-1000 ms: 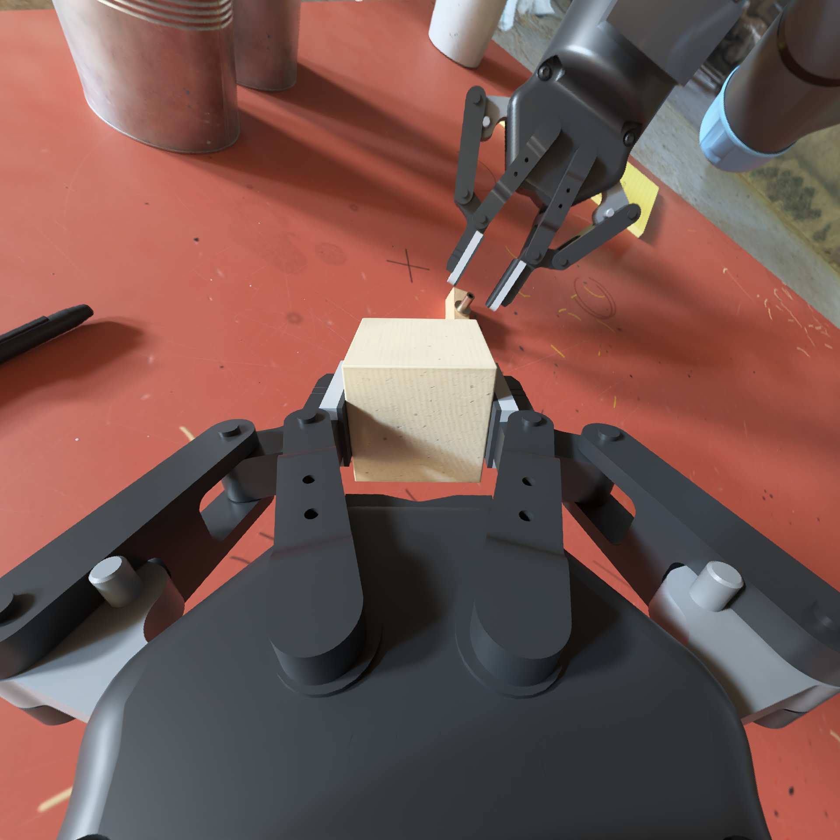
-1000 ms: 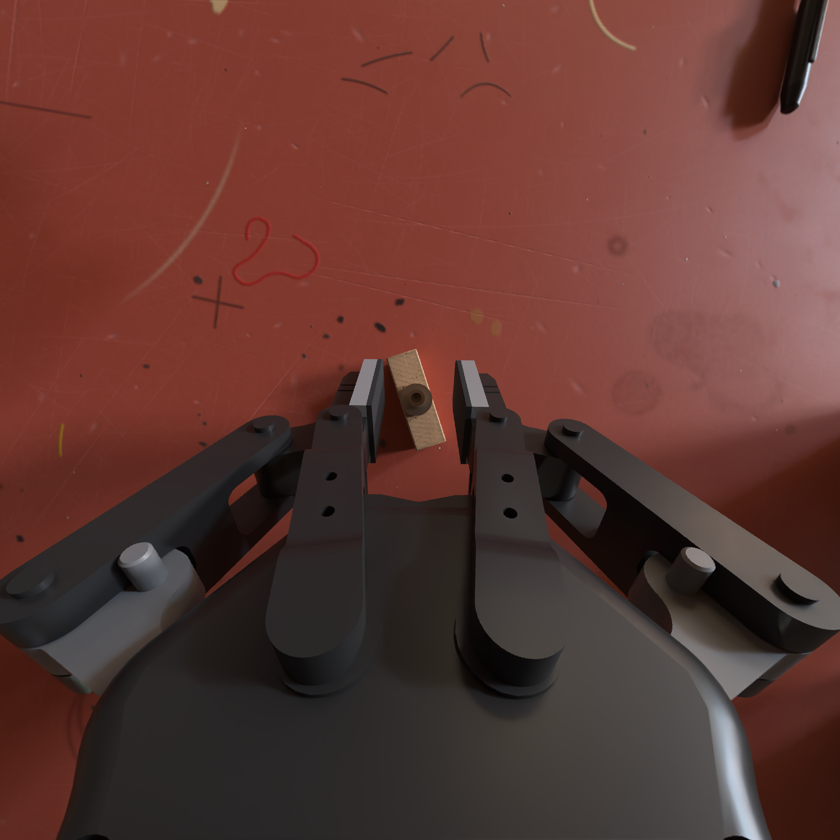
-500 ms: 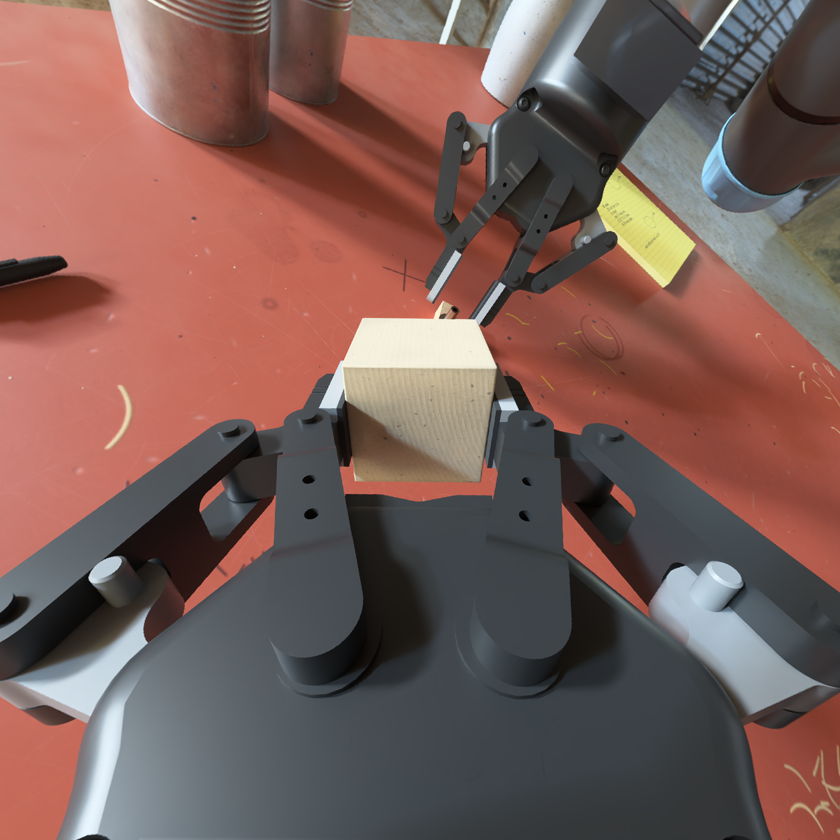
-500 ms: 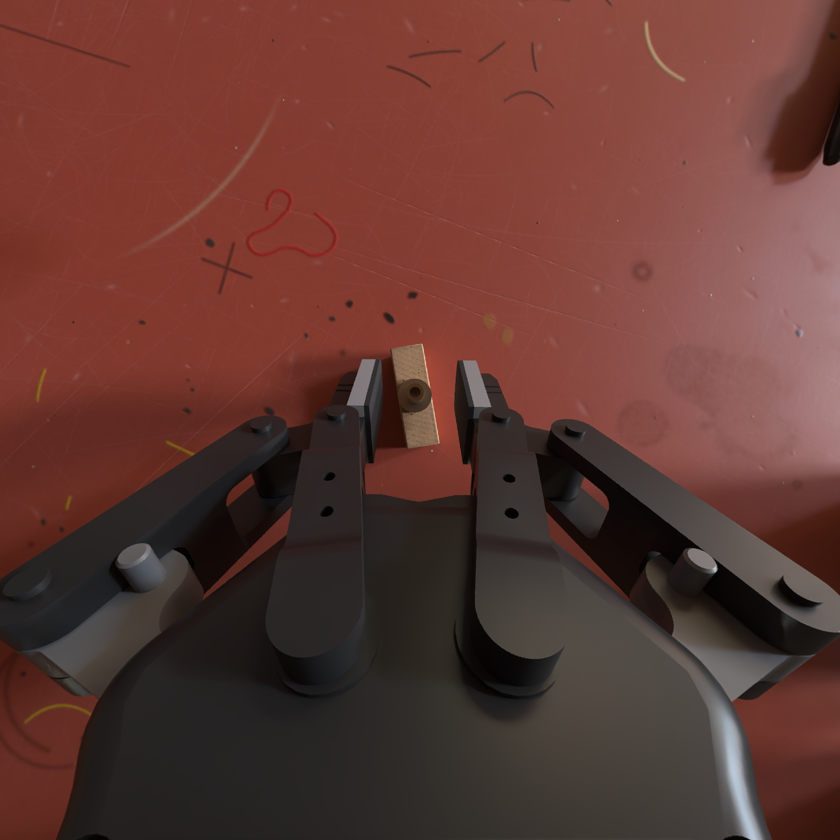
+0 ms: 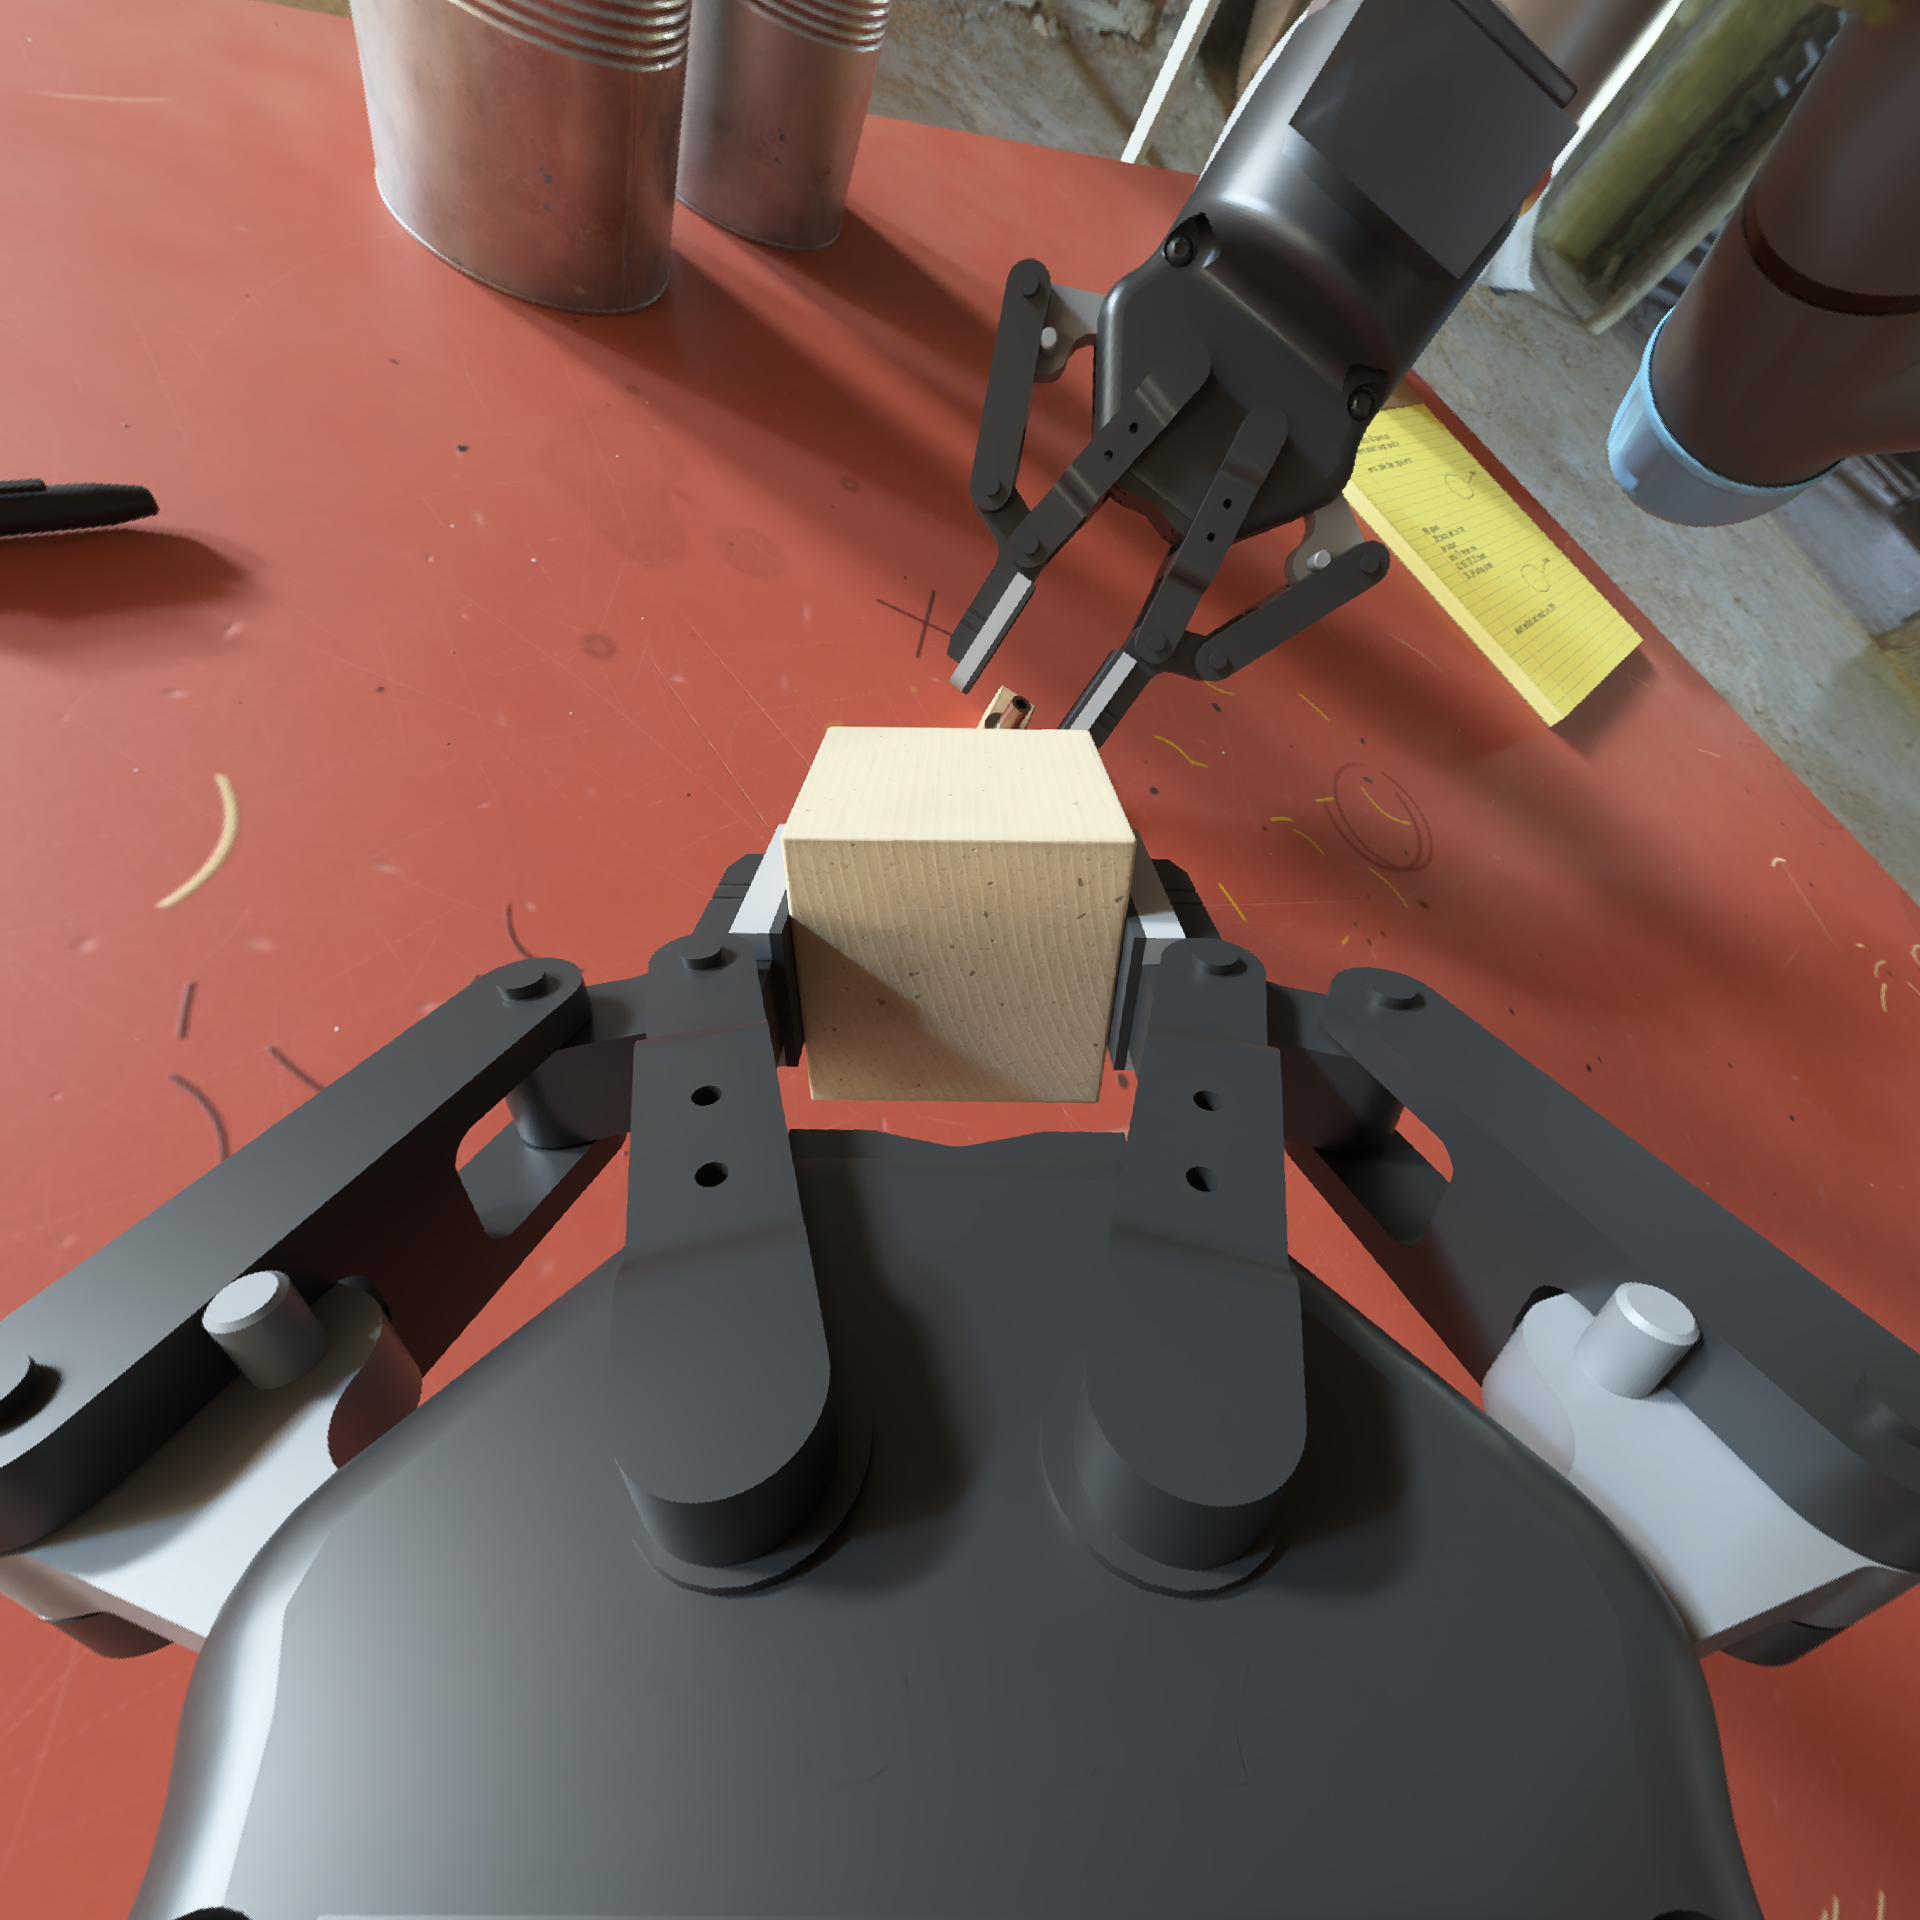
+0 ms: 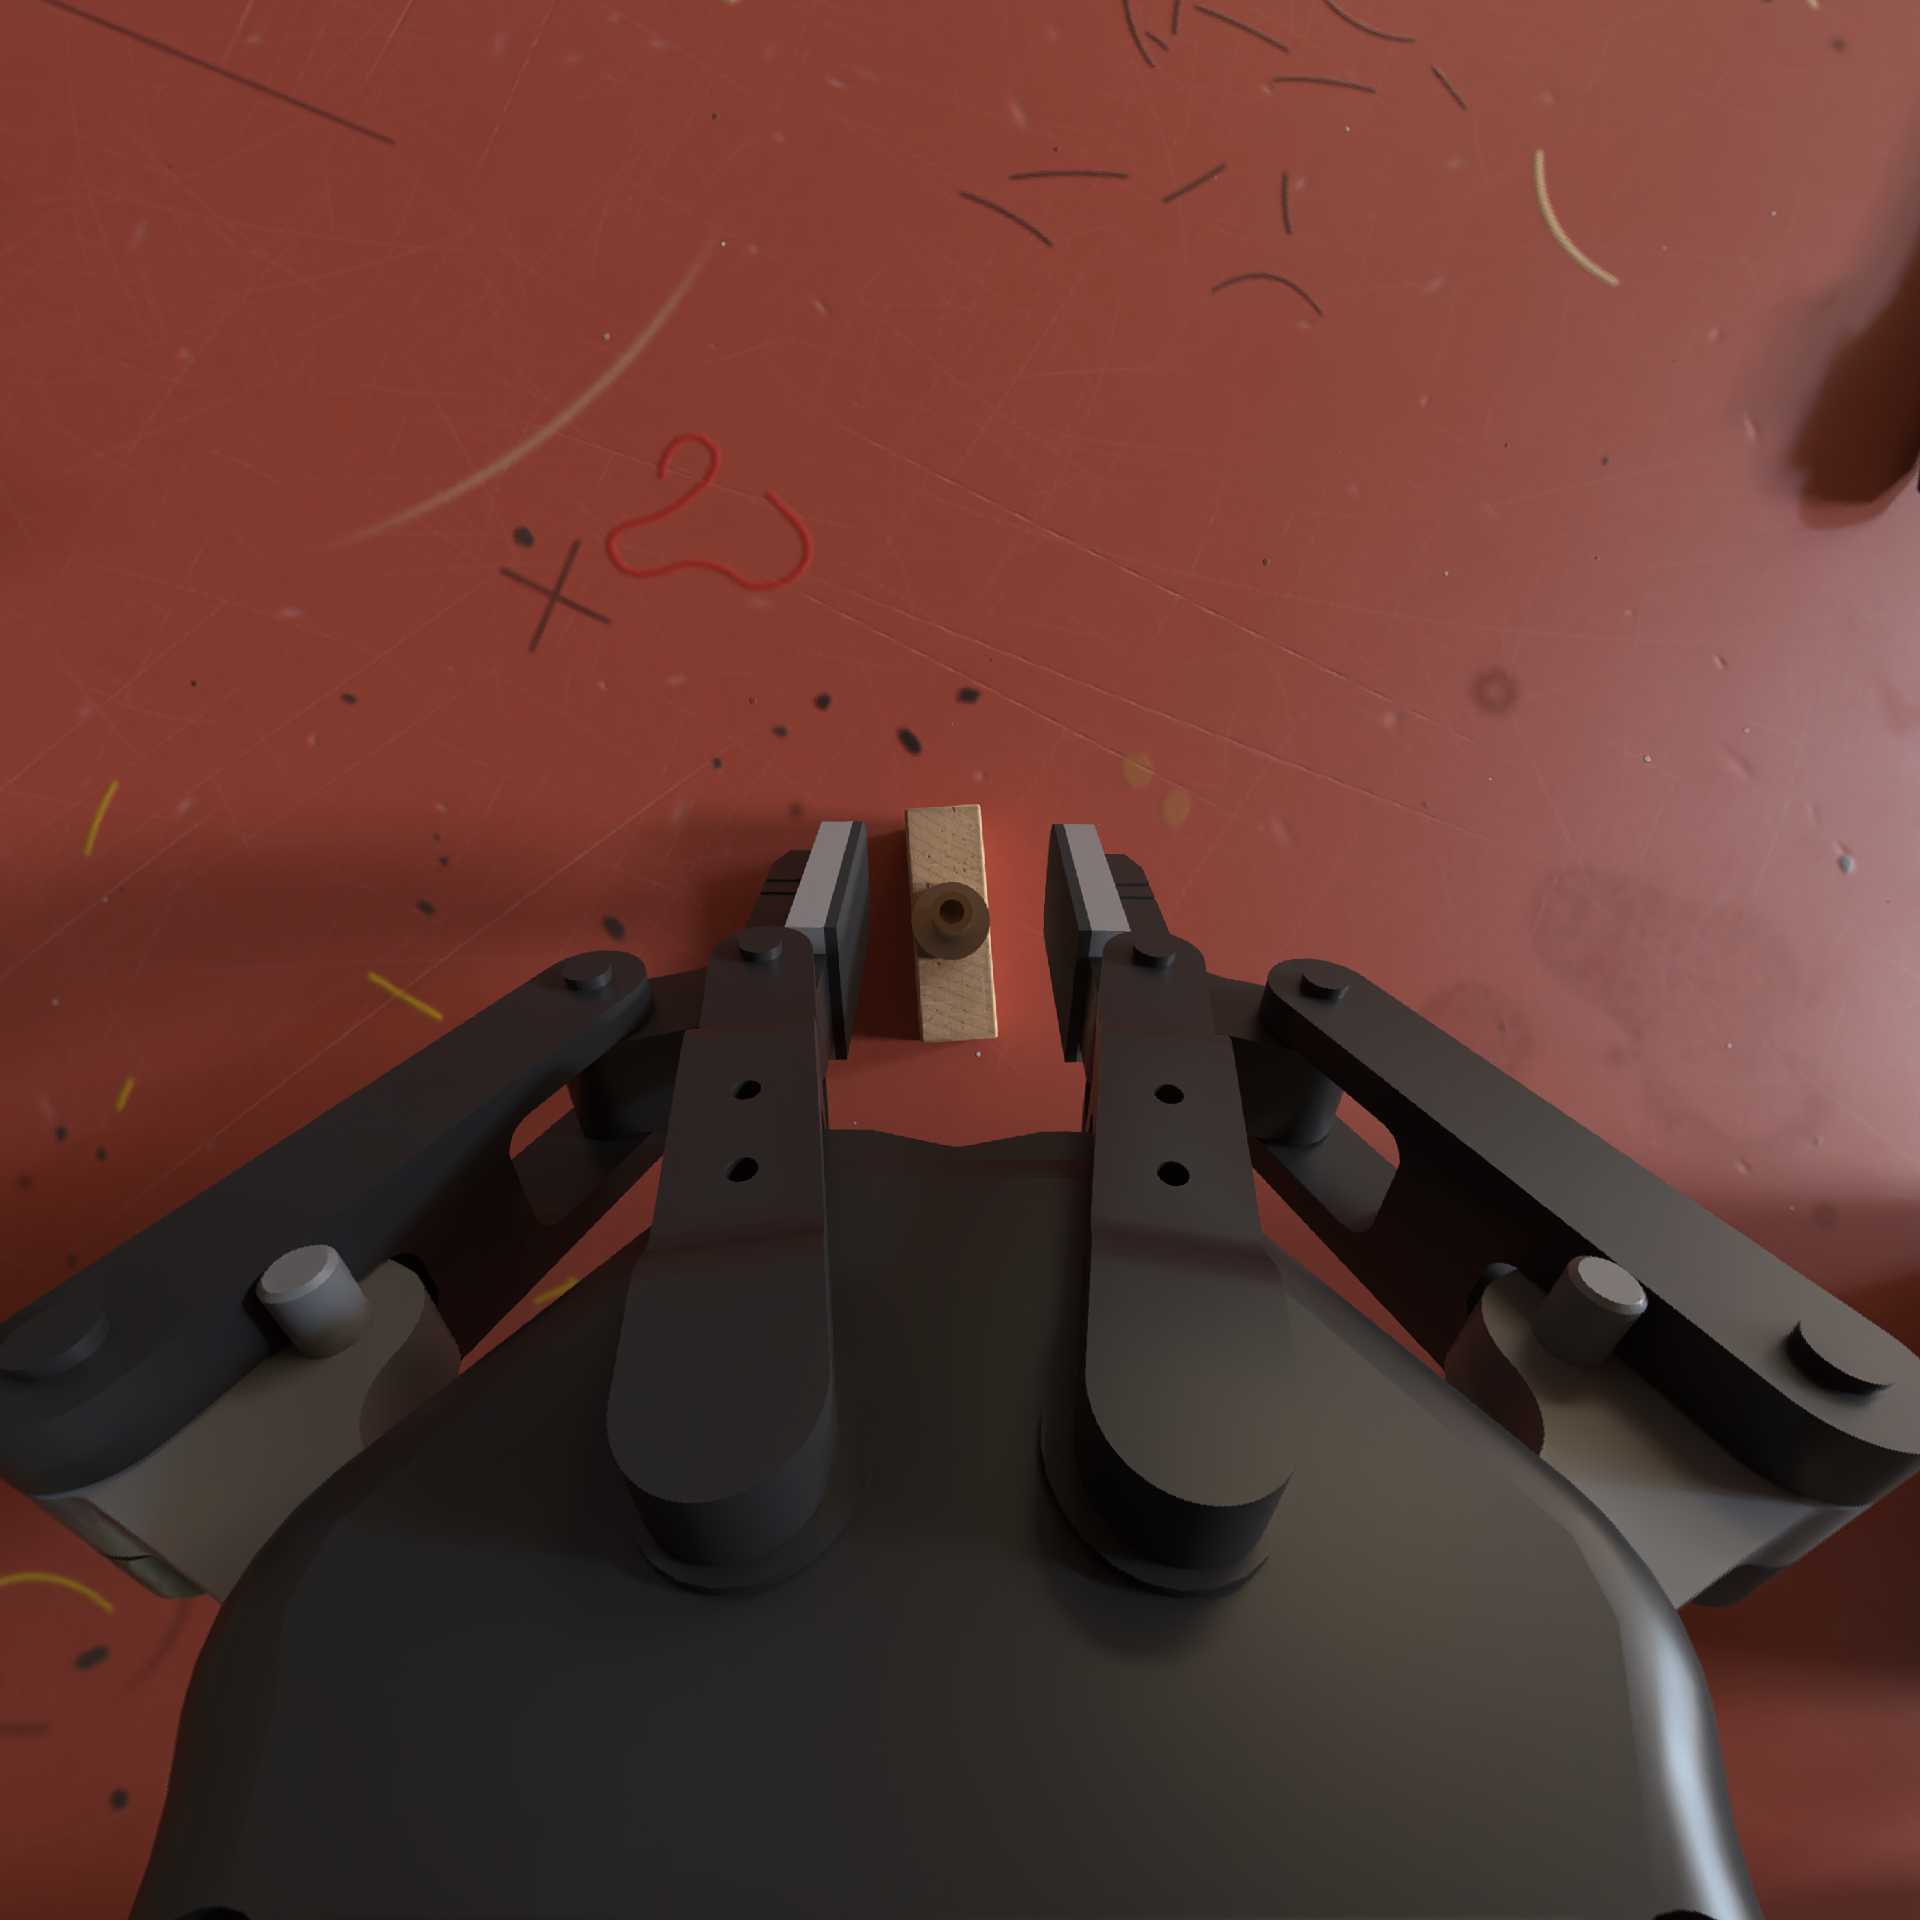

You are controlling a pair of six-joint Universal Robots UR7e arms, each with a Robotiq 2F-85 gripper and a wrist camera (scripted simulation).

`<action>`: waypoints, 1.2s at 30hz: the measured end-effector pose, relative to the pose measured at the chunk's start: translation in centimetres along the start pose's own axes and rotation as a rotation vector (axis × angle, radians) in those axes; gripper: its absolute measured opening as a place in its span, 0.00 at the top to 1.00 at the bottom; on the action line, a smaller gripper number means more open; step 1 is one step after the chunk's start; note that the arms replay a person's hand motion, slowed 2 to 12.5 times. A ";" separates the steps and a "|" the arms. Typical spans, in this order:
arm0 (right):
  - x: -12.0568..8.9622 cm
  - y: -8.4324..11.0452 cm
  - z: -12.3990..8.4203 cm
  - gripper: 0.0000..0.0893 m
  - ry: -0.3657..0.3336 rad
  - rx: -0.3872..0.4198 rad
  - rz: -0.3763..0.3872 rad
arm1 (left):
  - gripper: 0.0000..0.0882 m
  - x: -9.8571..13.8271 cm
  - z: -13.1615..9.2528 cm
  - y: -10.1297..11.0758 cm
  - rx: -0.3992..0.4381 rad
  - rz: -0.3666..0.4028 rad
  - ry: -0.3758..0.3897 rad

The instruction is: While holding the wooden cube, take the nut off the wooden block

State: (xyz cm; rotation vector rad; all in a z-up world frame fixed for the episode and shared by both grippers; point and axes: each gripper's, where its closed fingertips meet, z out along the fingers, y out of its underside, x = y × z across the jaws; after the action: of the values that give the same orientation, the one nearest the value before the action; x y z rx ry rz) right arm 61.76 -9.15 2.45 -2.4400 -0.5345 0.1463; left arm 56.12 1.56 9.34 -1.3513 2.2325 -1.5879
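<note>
My left gripper (image 5: pixel 956 914) is shut on a pale wooden cube (image 5: pixel 951 914) and holds it above the red table. Just beyond the cube, a small wooden block (image 5: pixel 1000 711) with a dark nut (image 5: pixel 1018 709) peeks over its top edge. My right gripper (image 5: pixel 1029 691) hangs over that block from behind, jaws apart. In the right wrist view the thin wooden block (image 6: pixel 951 920) lies flat on the table between my open right gripper's (image 6: pixel 954 925) pads, with the brown nut (image 6: pixel 950 916) at its middle. The pads do not touch the block.
Two metal cans (image 5: pixel 540 145) stand at the back left of the red table (image 5: pixel 416 644). A black marker (image 5: pixel 73 504) lies at the left edge. A yellow notepad (image 5: pixel 1496 561) lies at the right near the table's edge.
The left gripper has risen with the cube, so the table looks farther away. The right gripper has turned so the block now lies straight between its pads, and it has stayed at about the same height.
</note>
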 end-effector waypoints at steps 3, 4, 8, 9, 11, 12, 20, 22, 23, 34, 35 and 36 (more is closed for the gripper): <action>0.0 0.1 0.1 0.67 -0.009 -0.002 -0.013 | 0.50 0.2 -0.1 0.2 0.000 -0.002 -0.019; 0.0 0.2 0.1 0.67 -0.013 -0.003 -0.017 | 0.50 0.2 -0.1 0.2 0.000 -0.002 -0.026; 0.0 0.3 0.2 0.69 -0.028 -0.001 -0.029 | 0.50 0.4 -0.3 0.3 0.003 -0.001 -0.050; 0.0 0.3 0.3 0.70 -0.031 0.001 -0.031 | 0.50 0.5 -0.3 0.3 0.004 0.000 -0.055; 0.0 0.2 0.3 0.72 -0.038 0.010 -0.034 | 0.50 0.6 -0.4 0.4 0.005 0.000 -0.065; 0.0 0.2 0.3 0.73 -0.041 0.014 -0.035 | 0.50 0.6 -0.4 0.4 0.005 -0.001 -0.070; -0.1 0.1 0.4 0.78 -0.060 0.031 -0.043 | 0.50 0.9 -0.5 0.8 0.002 -0.007 -0.098; -0.1 0.1 0.4 0.79 -0.063 0.033 -0.045 | 0.50 0.9 -0.5 0.9 0.001 -0.010 -0.102; -0.1 0.1 0.4 0.80 -0.065 0.034 -0.046 | 0.50 1.0 -0.5 1.0 0.001 -0.012 -0.104; -0.1 0.2 0.4 0.84 -0.078 0.041 -0.048 | 0.50 1.4 -0.6 1.3 0.000 -0.013 -0.125; -0.1 0.2 0.4 0.84 -0.079 0.042 -0.047 | 0.50 1.4 -0.6 1.3 0.000 -0.013 -0.126; -0.2 0.2 0.4 0.84 -0.080 0.042 -0.046 | 0.50 1.4 -0.6 1.4 -0.001 -0.014 -0.127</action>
State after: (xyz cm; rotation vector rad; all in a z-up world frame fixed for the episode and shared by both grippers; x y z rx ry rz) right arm 61.59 -9.12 2.03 -2.3865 -0.6165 0.2350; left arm 54.13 1.06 9.08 -1.4279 2.1553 -1.4615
